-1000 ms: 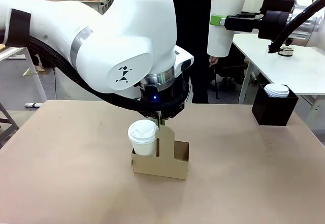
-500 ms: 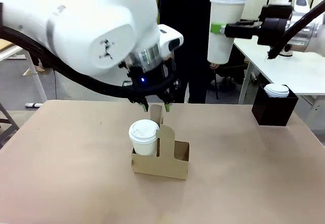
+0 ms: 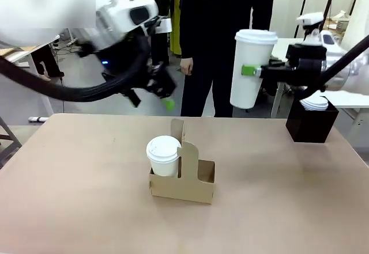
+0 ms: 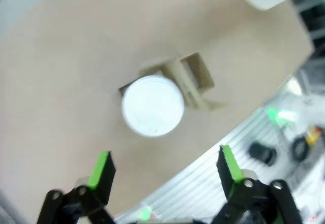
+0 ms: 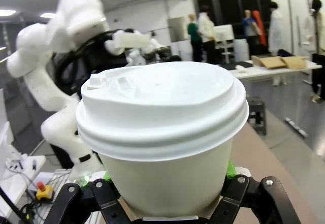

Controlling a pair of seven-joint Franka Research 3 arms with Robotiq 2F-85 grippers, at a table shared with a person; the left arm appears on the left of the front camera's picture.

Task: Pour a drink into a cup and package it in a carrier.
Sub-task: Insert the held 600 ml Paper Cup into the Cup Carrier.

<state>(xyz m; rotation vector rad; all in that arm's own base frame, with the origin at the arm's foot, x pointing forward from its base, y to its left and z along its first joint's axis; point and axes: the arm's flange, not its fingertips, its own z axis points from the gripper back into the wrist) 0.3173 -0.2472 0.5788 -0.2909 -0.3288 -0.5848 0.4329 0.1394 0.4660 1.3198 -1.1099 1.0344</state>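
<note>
A brown cardboard carrier (image 3: 196,180) stands mid-table with a lidded white cup (image 3: 163,155) in its left slot; its right slot is empty. My left gripper (image 3: 152,97) hangs open high above and behind it, blurred by motion. From the left wrist view the open gripper (image 4: 165,169) looks down on that cup's lid (image 4: 152,105) and the carrier (image 4: 195,76). My right gripper (image 3: 249,69) is shut on a second tall white lidded cup (image 3: 249,78), held in the air right of the carrier. That cup (image 5: 162,132) sits upright in the right gripper (image 5: 167,186). The jug of drink is out of view.
A black box (image 3: 311,124) holding a stack of white lids (image 3: 315,101) stands at the table's far right. A person in a black top (image 3: 225,12) stands at the far edge, one hand (image 3: 185,65) hanging. Bare tabletop (image 3: 69,196) surrounds the carrier.
My left gripper has come away from the carrier's handle, risen and swung up to the left. The right arm has lowered its cup slightly and drifted left.
</note>
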